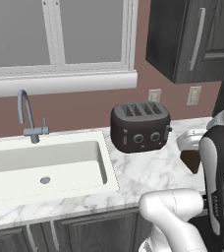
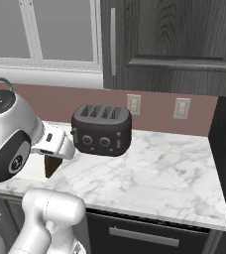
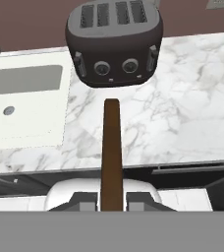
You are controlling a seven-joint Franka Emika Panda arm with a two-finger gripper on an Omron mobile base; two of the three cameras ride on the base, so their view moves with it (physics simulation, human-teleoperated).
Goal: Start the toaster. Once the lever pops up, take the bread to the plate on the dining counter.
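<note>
The dark toaster (image 1: 140,127) (image 2: 102,130) (image 3: 114,42) stands on the marble worktop against the wall, its four slots empty. Its small lever (image 1: 169,129) sticks out of the narrow side. My gripper (image 1: 192,153) (image 2: 53,156) (image 3: 111,201) hovers in front of the toaster, above the worktop's front edge, and is shut on the bread (image 1: 191,162) (image 2: 51,166) (image 3: 112,147). The dark brown slice hangs from the fingers and appears edge-on in the hand view. The plate and the dining counter are out of view.
A white sink (image 1: 92,160) (image 3: 55,78) with a grey faucet (image 1: 29,118) lies left of the toaster. Dark upper cabinets (image 1: 192,39) (image 2: 169,44) hang above the marble worktop (image 2: 159,173). Two wall outlets (image 2: 133,104) sit behind.
</note>
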